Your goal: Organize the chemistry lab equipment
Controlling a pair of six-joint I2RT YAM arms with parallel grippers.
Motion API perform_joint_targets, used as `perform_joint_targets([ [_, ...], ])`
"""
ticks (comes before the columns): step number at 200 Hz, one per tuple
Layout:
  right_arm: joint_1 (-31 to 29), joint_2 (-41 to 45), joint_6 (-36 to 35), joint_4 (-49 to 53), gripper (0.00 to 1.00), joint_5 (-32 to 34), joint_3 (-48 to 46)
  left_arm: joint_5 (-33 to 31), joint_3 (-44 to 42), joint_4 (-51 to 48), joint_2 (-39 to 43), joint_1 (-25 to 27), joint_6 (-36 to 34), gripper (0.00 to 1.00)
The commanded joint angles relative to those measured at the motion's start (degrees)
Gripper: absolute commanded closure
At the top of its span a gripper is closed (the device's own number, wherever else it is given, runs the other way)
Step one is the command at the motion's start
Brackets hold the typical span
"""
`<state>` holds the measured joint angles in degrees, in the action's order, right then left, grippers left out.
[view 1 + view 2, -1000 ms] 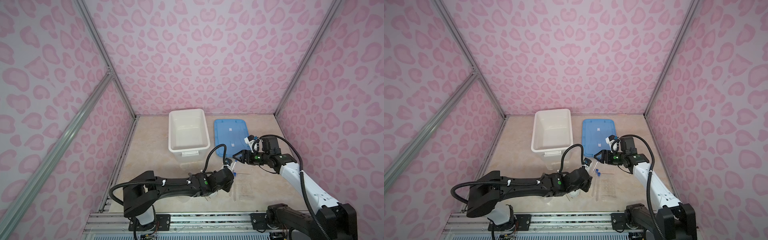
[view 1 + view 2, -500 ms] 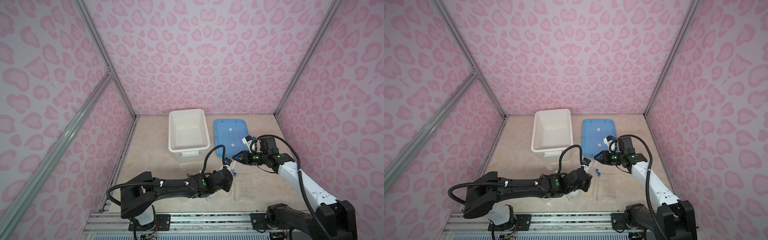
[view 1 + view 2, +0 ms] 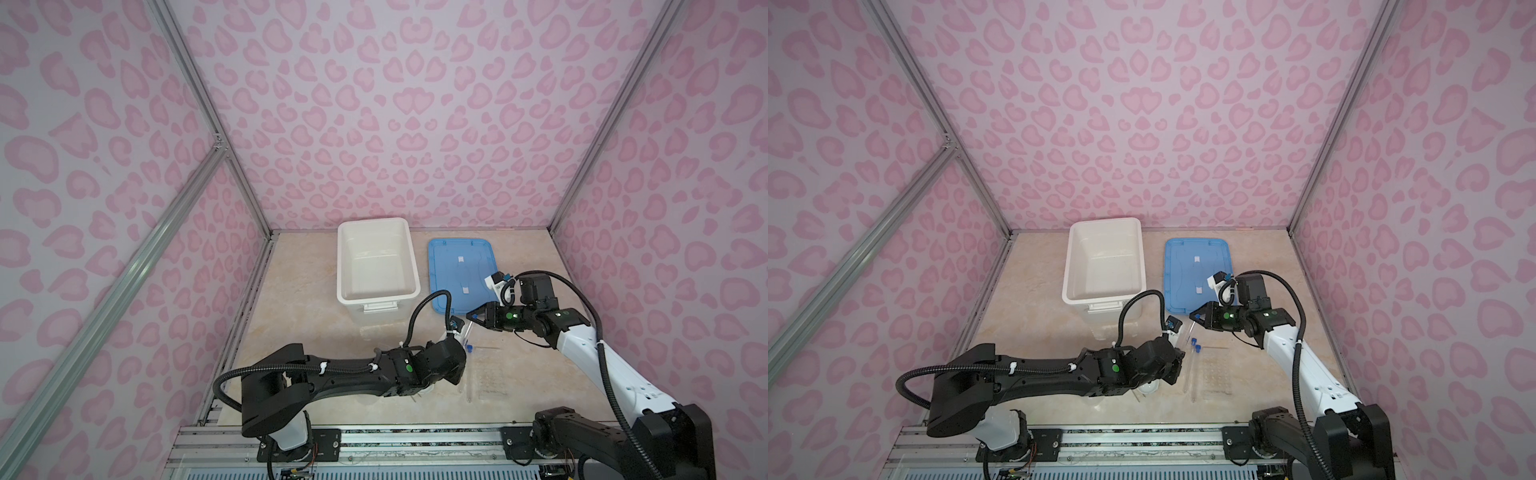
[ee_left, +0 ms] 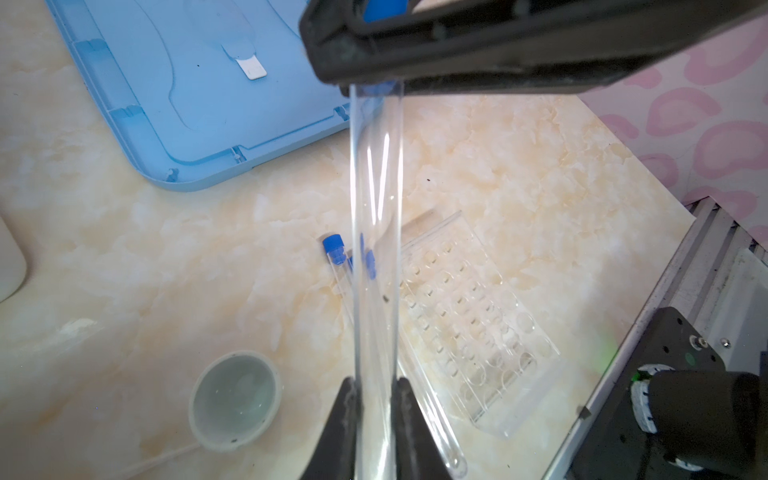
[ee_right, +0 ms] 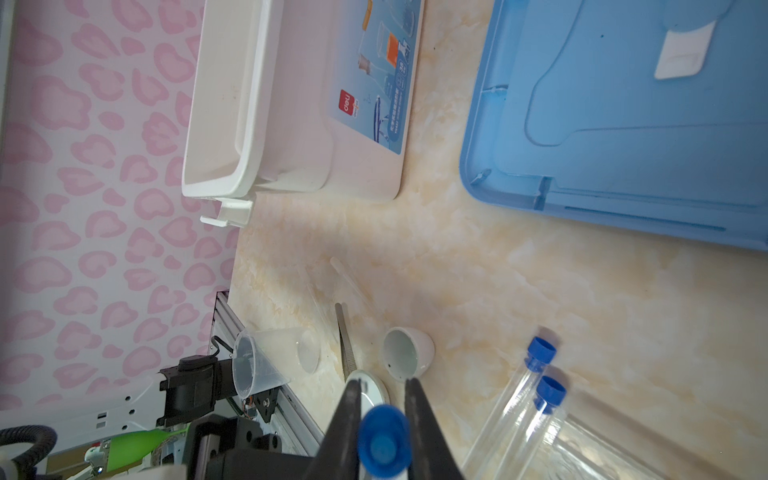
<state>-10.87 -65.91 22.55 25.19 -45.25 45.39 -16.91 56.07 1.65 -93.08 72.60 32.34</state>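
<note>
A long clear blue-capped tube (image 4: 376, 249) is held between both grippers above the table. My left gripper (image 4: 374, 384) is shut on its glass body. My right gripper (image 5: 382, 382) is shut on its blue cap (image 5: 384, 440). In both top views the two grippers meet at the tube (image 3: 467, 332) (image 3: 1187, 336) in front of the blue lid. Two more capped tubes (image 5: 519, 395) lie beside the clear rack (image 4: 469, 316) (image 3: 1214, 370). A small white dish (image 4: 235, 395) (image 5: 409, 353), metal tweezers (image 5: 345, 340), an upright clear vessel (image 5: 266, 361) and a dropper (image 5: 349, 282) lie on the table.
The big white box (image 3: 345, 266) stands open at the back, its blue lid (image 3: 461, 270) flat to its right. A flat round dish (image 5: 368, 390) lies near the tweezers. The aluminium rail (image 3: 374, 440) runs along the table's front edge.
My right gripper has closed from wide open onto the tube's blue cap. The left gripper has kept its hold on the tube, hardly moving.
</note>
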Motion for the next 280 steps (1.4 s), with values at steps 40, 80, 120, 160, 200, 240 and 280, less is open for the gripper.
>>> perform_joint_targets([
  [40,-0.4,9.0,-5.2,3.2,0.81,17.0,-0.4,2.0,1.5,1.7,3.3,0.0,3.0,0.02],
  [80,-2.8,21.1,-7.0,3.2,0.81,34.1,-3.3,3.8,3.7,-0.7,6.1,0.1,7.9,0.02],
  [120,-10.5,31.6,-6.7,1.6,0.82,54.4,-8.5,8.7,3.2,3.6,6.4,0.1,13.3,0.02],
  [160,-18.0,37.2,-4.8,0.7,0.83,66.0,-12.3,8.7,3.1,3.5,4.4,0.0,13.9,0.02],
  [200,-24.2,39.4,-1.6,2.2,0.83,74.6,-14.8,10.1,3.0,4.2,2.8,0.0,15.3,0.02],
  [240,-25.8,40.0,-0.8,-0.1,0.83,76.0,-17.4,9.8,3.3,3.9,2.0,0.0,15.0,0.02],
  [280,-26.6,41.7,0.1,0.2,0.83,76.3,-18.7,9.8,3.0,3.6,1.3,0.1,15.8,0.02],
])
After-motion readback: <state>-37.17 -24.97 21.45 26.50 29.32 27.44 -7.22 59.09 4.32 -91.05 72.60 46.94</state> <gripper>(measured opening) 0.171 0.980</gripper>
